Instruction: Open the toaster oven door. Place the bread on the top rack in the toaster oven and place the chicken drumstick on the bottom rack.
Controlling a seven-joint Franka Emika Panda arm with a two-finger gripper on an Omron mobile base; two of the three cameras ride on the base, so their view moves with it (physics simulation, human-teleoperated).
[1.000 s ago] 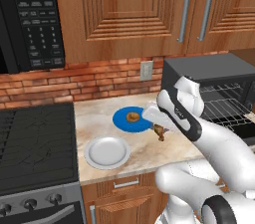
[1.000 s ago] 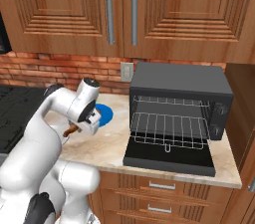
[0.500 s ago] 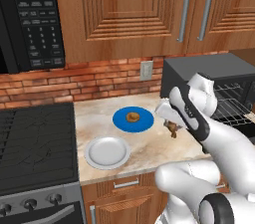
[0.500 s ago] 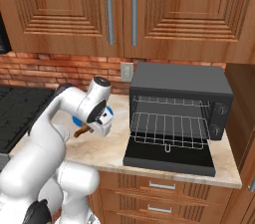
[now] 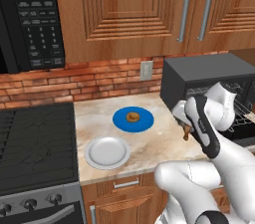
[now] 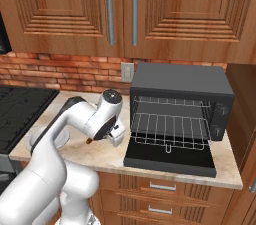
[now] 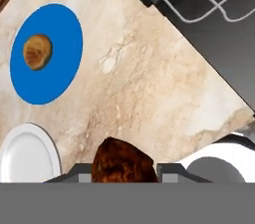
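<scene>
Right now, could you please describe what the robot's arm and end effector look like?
The arm is made of glossy white rounded segments with dark grey bands at the joints and a silver-grey cap on one joint. The end effector has a white, blocky body and small dark finger tips. No cables are visible.

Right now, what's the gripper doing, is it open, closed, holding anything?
Gripper: closed on the chicken drumstick, held above the counter near the open toaster oven door.

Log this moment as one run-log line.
gripper: shut on chicken drumstick, above counter | toaster oven door: open | bread: on blue plate
</scene>
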